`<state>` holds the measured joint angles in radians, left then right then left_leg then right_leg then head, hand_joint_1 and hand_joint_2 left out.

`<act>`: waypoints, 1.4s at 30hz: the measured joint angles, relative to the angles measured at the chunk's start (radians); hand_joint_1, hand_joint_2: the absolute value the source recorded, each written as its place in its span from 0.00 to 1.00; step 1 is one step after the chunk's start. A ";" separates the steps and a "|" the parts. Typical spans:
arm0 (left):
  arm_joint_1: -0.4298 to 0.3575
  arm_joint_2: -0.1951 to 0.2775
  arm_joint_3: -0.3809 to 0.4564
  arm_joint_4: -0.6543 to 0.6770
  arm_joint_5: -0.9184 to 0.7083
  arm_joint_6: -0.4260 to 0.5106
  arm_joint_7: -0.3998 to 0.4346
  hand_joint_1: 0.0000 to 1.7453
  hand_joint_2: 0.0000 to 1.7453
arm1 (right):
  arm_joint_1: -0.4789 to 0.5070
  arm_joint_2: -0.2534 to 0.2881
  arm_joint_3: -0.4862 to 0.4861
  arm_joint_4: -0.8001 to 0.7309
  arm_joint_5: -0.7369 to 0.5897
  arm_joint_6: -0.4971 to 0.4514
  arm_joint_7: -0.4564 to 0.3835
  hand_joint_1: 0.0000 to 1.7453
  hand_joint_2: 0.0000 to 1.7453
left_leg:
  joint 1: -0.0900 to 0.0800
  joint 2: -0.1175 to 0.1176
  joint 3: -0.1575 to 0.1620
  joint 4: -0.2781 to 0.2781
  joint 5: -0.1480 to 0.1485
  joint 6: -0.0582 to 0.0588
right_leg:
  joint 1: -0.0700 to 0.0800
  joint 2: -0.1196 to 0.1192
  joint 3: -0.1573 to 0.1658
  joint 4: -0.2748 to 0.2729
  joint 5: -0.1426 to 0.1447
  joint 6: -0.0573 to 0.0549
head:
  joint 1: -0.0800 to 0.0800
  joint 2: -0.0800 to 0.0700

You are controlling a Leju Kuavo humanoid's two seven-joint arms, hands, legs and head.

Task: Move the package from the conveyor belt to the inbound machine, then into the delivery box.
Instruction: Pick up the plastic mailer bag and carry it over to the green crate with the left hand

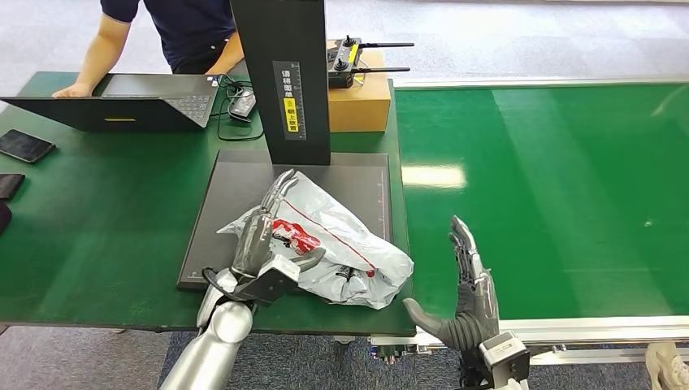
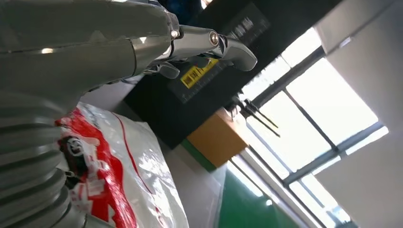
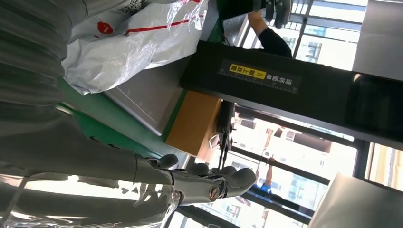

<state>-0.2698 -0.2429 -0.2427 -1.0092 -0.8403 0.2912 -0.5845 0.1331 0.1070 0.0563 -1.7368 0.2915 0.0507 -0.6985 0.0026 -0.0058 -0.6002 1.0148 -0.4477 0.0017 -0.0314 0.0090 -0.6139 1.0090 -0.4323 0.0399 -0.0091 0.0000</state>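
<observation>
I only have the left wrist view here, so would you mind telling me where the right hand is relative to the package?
Observer: The right hand is held upright beside the package, on its conveyor side, apart from it, fingers extended.
Operator: Thank you. Is the package fully on the machine's platform?
Observer: Mostly; it lies on the inbound machine's dark platform, with its near right corner past the platform's edge.
Operator: And the left hand?
Observer: The left hand is moving above the package's left part, fingers stretched along it toward the machine's column.
Operator: Anyone nearby?
Observer: A person stands behind the table, one hand beside a laptop.
</observation>
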 joint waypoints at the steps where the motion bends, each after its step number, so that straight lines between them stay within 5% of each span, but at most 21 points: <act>1: -0.018 0.002 -0.006 0.019 -0.001 -0.025 0.002 0.00 1.00 | 0.001 0.003 -0.005 0.000 0.001 0.003 0.000 0.00 1.00 | 0.000 0.000 0.000 0.000 0.000 0.000 | 0.000 0.000 0.000 0.000 0.000 0.000 | 0.000 0.000; 18: -0.362 0.042 -0.185 0.486 -0.215 -0.283 0.244 0.00 1.00 | -0.004 0.014 -0.054 0.006 -0.018 0.041 0.000 0.00 1.00 | 0.000 0.000 0.000 0.000 0.000 0.000 | 0.000 0.000 0.001 0.000 0.000 0.000 | 0.000 0.000; 19: -0.375 0.043 -0.193 0.505 -0.221 -0.290 0.254 0.16 1.00 | -0.008 0.014 -0.057 0.008 -0.018 0.041 0.000 0.00 1.00 | 0.000 0.000 0.001 0.000 0.000 0.000 | 0.000 0.000 0.001 0.000 0.000 0.000 | 0.000 0.000; 22: -0.402 0.047 -0.212 0.543 -0.228 -0.298 0.269 0.91 1.00 | -0.013 0.014 -0.063 0.012 -0.018 0.042 0.000 0.00 1.00 | 0.000 0.000 0.002 0.000 0.000 0.000 | 0.000 0.000 0.003 0.000 0.000 0.000 | 0.000 0.000; 23: -0.407 0.049 -0.216 0.552 -0.228 -0.297 0.272 1.00 1.00 | -0.013 0.014 -0.064 0.013 -0.018 0.042 0.000 0.00 1.00 | 0.000 0.000 0.003 0.000 0.000 0.000 | 0.000 0.000 0.003 0.000 0.000 0.000 | 0.000 0.000; 35: -0.399 0.089 -0.215 0.561 -0.192 -0.160 0.240 1.00 1.00 | -0.023 0.014 -0.065 0.043 -0.018 0.040 0.002 0.00 1.00 | 0.000 0.000 0.005 -0.001 0.001 0.000 | 0.000 0.000 0.005 0.000 0.000 0.000 | 0.000 0.000; 42: -0.325 0.129 -0.173 0.440 -0.180 -0.071 0.220 1.00 1.00 | 0.006 0.014 -0.064 0.047 -0.022 0.023 0.002 0.00 1.00 | 0.000 0.000 0.005 -0.001 0.001 0.000 | 0.000 0.001 0.005 0.001 0.000 -0.001 | 0.000 0.000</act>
<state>-0.5950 -0.1136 -0.4162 -0.5696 -1.0201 0.2202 -0.3641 0.1386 0.1205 -0.0080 -1.6898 0.2696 0.0740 -0.6969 0.0027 -0.0054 -0.5950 1.0138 -0.4468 0.0013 -0.0312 0.0096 -0.6091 1.0096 -0.4320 0.0393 -0.0090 0.0000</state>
